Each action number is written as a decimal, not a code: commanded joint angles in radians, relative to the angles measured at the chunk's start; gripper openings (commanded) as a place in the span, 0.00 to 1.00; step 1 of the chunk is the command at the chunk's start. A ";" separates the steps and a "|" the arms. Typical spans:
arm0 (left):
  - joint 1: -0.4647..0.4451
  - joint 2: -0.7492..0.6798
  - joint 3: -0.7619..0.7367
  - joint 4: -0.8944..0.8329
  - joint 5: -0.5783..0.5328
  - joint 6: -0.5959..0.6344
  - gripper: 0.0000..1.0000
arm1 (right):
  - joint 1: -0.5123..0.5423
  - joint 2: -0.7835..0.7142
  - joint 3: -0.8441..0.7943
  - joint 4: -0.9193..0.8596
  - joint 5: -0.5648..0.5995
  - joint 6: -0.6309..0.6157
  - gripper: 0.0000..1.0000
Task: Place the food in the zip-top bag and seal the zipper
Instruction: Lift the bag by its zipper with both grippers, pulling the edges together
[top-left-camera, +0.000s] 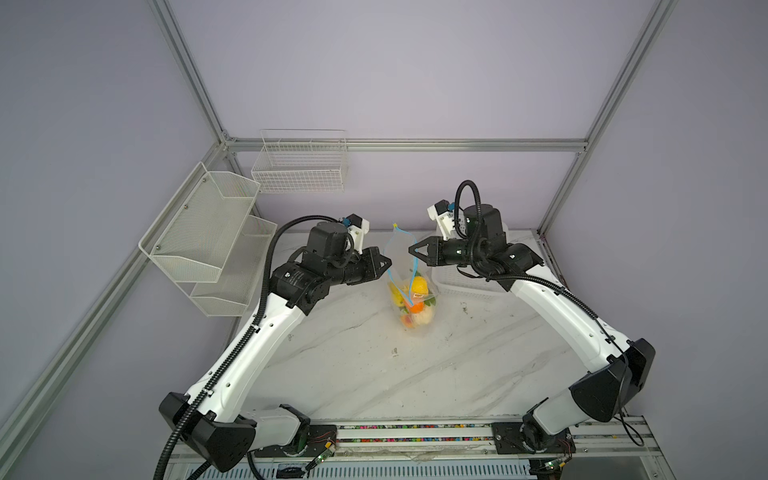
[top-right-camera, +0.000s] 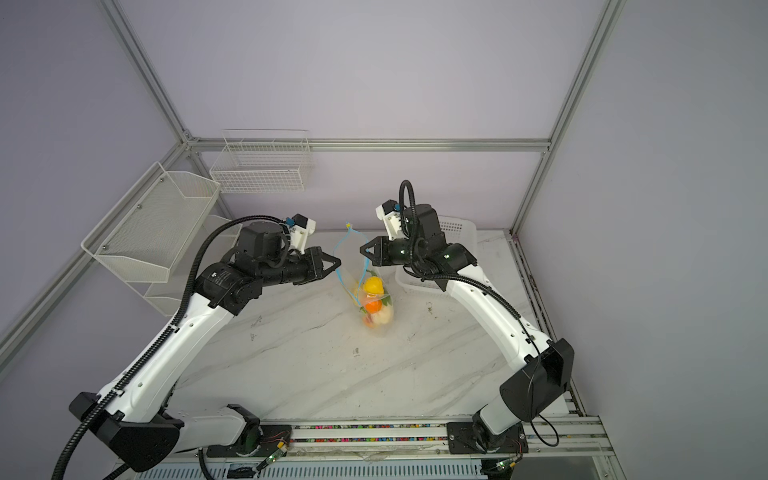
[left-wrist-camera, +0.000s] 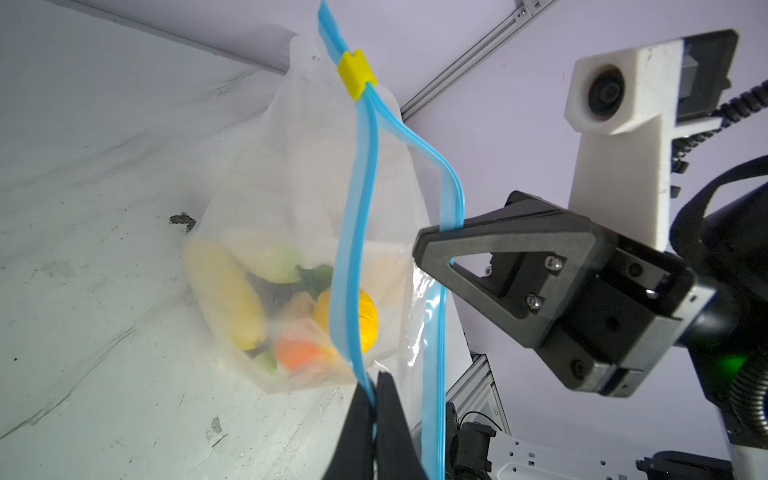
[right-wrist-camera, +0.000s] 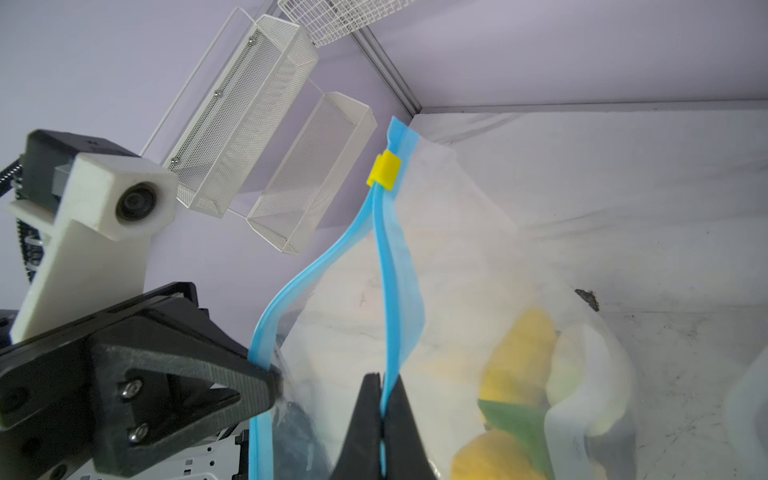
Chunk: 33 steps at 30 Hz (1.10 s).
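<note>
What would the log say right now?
left gripper shut on light-blue zipper strip | right gripper likewise | toy food inside clear plastic bag | unsealed

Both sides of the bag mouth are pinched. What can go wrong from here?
1. Both jaws pinch only the thin zipper strip, one side each, so the loaded bag could slip free.
2. The mouth gapes and the slider sits at the far end. With both jaws busy, freeing one to pull it may let the bag sag and spill food.
</note>
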<state>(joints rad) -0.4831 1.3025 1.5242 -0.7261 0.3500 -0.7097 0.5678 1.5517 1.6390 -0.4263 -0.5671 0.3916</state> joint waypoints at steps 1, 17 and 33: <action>0.007 -0.027 0.105 0.000 -0.009 0.032 0.00 | 0.000 0.014 0.061 -0.021 -0.026 -0.020 0.04; 0.008 -0.069 0.009 0.039 -0.009 -0.023 0.00 | 0.029 0.052 0.081 -0.042 -0.097 -0.011 0.04; 0.007 -0.052 -0.164 0.138 -0.002 -0.054 0.00 | 0.038 0.108 -0.031 0.084 -0.173 -0.004 0.05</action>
<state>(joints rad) -0.4797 1.2484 1.4120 -0.6807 0.3367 -0.7498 0.5976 1.6611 1.6249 -0.4114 -0.7048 0.3885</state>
